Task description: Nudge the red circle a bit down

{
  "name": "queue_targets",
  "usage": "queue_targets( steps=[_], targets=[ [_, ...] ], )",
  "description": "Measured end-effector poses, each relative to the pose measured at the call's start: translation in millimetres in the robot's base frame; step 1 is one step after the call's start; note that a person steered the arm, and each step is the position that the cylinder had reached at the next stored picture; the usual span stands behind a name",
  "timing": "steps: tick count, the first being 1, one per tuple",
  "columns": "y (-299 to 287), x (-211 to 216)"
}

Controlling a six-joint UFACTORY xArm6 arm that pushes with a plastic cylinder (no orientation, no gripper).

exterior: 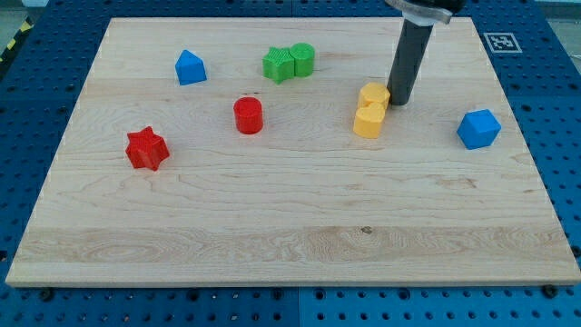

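The red circle (248,115) stands on the wooden board (290,227), left of the middle. My tip (398,102) is at the view's upper right, far to the right of the red circle. It sits just right of the upper yellow block (373,95), close to touching it. A second yellow block (369,121) lies against the first, just below it.
A red star (147,149) lies at the left. A blue block (190,67) is at the upper left. A green star (280,64) and a green cylinder (303,58) touch near the top. A blue cube sits at the right.
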State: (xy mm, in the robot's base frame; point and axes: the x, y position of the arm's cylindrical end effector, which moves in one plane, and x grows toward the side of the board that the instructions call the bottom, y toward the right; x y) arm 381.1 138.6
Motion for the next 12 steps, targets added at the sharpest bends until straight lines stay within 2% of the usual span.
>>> queue_targets(
  steps=[2,4,5,6,9,11,12],
  targets=[
    [38,-6],
    [19,102],
    [-29,152],
    [-86,142],
    [-89,14],
    [-197,80],
    [-172,53]
  ],
)
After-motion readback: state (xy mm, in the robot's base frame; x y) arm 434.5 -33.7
